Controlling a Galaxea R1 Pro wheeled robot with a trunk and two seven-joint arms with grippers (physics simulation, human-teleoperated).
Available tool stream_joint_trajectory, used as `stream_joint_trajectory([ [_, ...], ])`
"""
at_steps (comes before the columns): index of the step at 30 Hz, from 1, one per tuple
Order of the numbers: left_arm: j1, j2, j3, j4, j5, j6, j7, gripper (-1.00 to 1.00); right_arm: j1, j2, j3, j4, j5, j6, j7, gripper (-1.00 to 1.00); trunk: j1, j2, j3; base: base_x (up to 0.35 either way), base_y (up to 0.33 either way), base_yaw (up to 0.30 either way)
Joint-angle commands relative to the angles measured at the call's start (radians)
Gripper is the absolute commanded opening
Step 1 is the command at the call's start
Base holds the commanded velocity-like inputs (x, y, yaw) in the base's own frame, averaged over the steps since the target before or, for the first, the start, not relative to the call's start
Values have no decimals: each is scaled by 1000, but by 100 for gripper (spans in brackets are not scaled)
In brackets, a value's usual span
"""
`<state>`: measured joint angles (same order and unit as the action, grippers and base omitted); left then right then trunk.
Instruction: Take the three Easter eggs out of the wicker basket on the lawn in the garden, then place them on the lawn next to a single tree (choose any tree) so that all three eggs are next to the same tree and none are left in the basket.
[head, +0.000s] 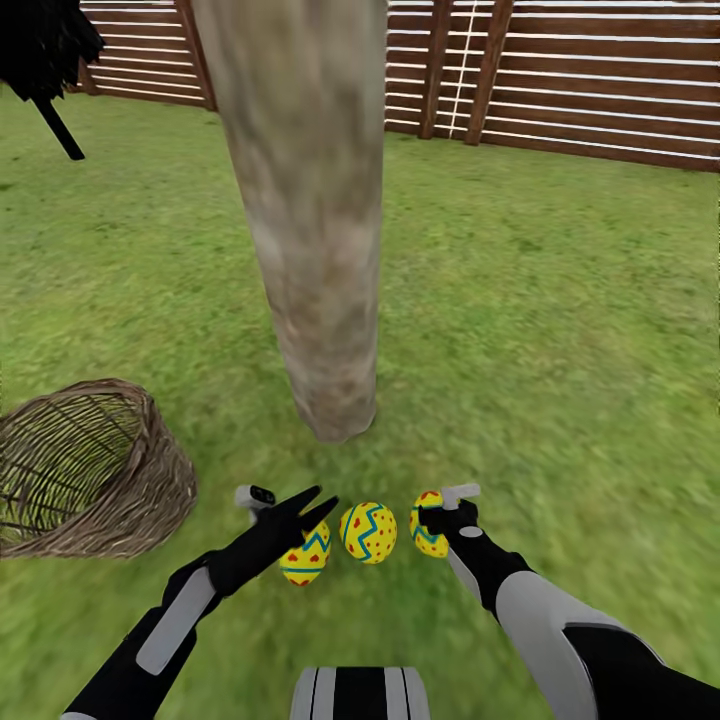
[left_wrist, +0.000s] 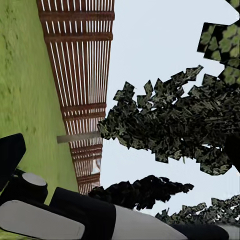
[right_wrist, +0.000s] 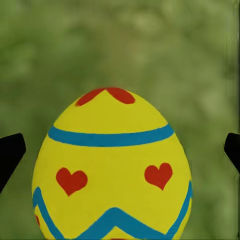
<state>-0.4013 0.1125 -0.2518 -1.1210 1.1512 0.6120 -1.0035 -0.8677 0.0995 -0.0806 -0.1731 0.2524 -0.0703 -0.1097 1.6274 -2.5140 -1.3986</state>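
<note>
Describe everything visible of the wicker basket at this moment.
The wicker basket is round, brown and woven, its weave open enough to see through. It stands upright on the lawn, mouth facing up, left of the tree. No egg shows inside. Neither gripper touches it; its left portion is cut off.

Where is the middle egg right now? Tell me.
In the head view, the middle egg lies on the lawn just in front of the tree, between the other two eggs.
</note>
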Motion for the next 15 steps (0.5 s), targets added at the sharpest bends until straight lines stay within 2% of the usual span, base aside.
stream_joint_trajectory([
  [1, -1, 1, -3, -6, 10, 11, 22, 100, -1, 0, -8, 1, 10, -4, -2, 100, -1, 0, 3, 0, 0, 0],
  [10, -2, 5, -1, -34, 12, 26, 36, 100, -1, -3, -8, 1, 10, -8, -2, 100, -5, 2, 38, -4, 0, 0],
  [15, -2, 7, -1, -68, 12, 42, 37, 100, -1, -3, -8, 1, 10, -8, -2, 100, -7, 3, 58, -251, 0, 0],
])
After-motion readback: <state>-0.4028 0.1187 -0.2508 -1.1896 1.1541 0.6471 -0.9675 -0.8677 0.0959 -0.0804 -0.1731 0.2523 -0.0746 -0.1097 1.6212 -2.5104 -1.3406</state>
